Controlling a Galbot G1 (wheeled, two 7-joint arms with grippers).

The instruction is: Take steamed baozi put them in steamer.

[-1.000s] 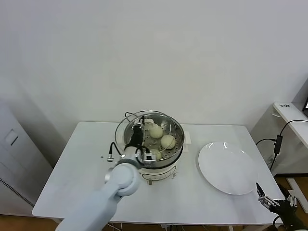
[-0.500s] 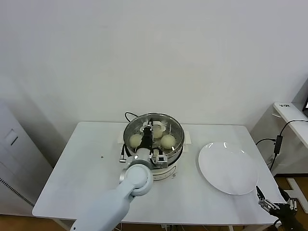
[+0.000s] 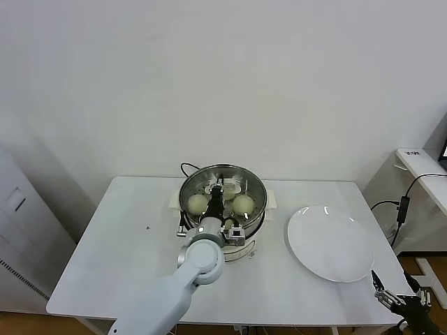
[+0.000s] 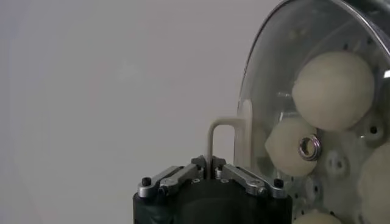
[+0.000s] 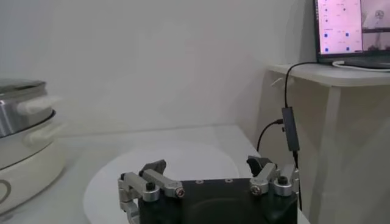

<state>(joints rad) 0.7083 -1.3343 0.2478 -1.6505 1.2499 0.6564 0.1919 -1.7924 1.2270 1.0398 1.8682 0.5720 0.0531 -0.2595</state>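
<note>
The steamer (image 3: pixel 260 190) stands at the table's middle on its cream pot. Baozi lie inside it: one on the left (image 3: pixel 198 203), one on the right (image 3: pixel 243 203), and one at the back (image 3: pixel 228 188) partly hidden by my gripper. My left gripper (image 3: pixel 217 198) is over the steamer's centre, shut on the cream handle (image 4: pixel 216 130) of the round glass lid (image 4: pixel 263 73), which lies over the steamer. In the left wrist view the baozi (image 4: pixel 333 90) show through the glass. My right gripper (image 3: pixel 396 301) is open and empty, low beyond the table's front right corner.
An empty flat white plate (image 3: pixel 328 241) lies on the table to the right of the steamer; it also shows in the right wrist view (image 5: pixel 183 159). A black cord (image 3: pixel 187 167) runs behind the pot. A side desk with cables (image 3: pixel 405 202) stands at the far right.
My left gripper has carried the glass lid to the right, from overhanging the steamer's left side to centred over it. My right gripper has sunk slightly lower.
</note>
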